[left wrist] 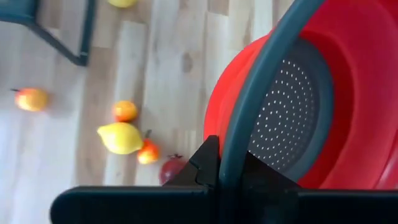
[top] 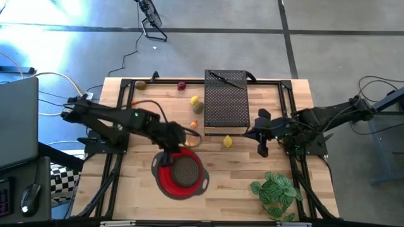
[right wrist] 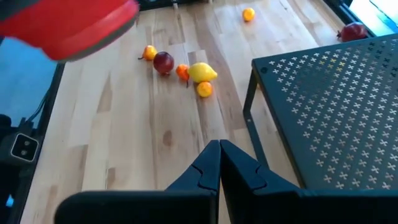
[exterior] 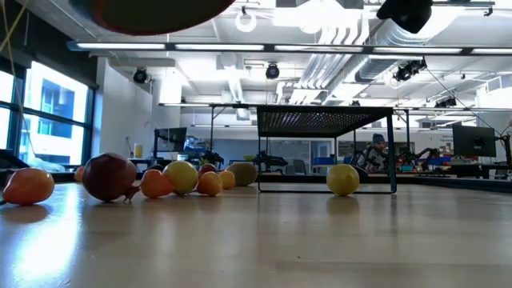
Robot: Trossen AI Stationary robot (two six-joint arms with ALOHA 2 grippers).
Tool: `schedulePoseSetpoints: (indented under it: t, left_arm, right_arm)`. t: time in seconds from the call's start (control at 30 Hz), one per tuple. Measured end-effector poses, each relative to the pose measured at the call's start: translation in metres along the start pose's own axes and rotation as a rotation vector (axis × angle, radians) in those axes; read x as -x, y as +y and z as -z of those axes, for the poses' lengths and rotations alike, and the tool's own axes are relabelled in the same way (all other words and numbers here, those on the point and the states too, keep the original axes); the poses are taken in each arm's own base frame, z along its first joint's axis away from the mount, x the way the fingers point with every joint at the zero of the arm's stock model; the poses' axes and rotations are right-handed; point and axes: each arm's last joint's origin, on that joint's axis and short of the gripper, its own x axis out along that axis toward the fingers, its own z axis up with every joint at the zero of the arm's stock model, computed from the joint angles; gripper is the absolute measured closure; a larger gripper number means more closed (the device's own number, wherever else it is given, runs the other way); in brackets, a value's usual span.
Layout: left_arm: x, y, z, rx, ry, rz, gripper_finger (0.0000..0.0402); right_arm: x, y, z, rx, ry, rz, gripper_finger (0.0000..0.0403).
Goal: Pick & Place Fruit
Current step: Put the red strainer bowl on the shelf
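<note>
The fruit (right wrist: 200,73) lies loose on the bench (top: 240,170), mostly around the black rack (top: 226,101): a few at its 9 o'clock, one yellow at its 6 o'clock. The left gripper (left wrist: 219,163) has its jaws pinching the rim of the red bowl (left wrist: 348,93), held above the bench. The right gripper (right wrist: 219,163) waits at the rack's 4 o'clock, jaws pressed together.
</note>
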Motion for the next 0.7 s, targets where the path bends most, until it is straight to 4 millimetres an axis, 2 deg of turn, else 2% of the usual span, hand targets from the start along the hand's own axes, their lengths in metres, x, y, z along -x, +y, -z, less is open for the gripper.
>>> schedulePoseSetpoints:
  t: [0.17,0.33,0.47,0.7]
  left_arm:
    - [0.028,0.021,0.001,0.011,-0.070,-0.056,0.0398]
    - [0.053,0.041,-0.001,-0.011,-0.207,-0.225,0.0398]
    - [0.067,0.054,-0.007,-0.017,-0.336,-0.413,0.0398]
    - [0.084,0.067,-0.019,-0.022,-0.493,-0.638,0.0398]
  right_arm:
    - [0.000,0.000,0.000,-0.031,0.000,-0.002,0.0401]
    - [0.000,0.001,-0.001,-0.042,-0.010,-0.005,0.0401]
    - [0.000,0.003,-0.006,-0.056,-0.055,-0.025,0.0401]
    - [0.000,0.005,-0.013,-0.071,-0.127,-0.049,0.0401]
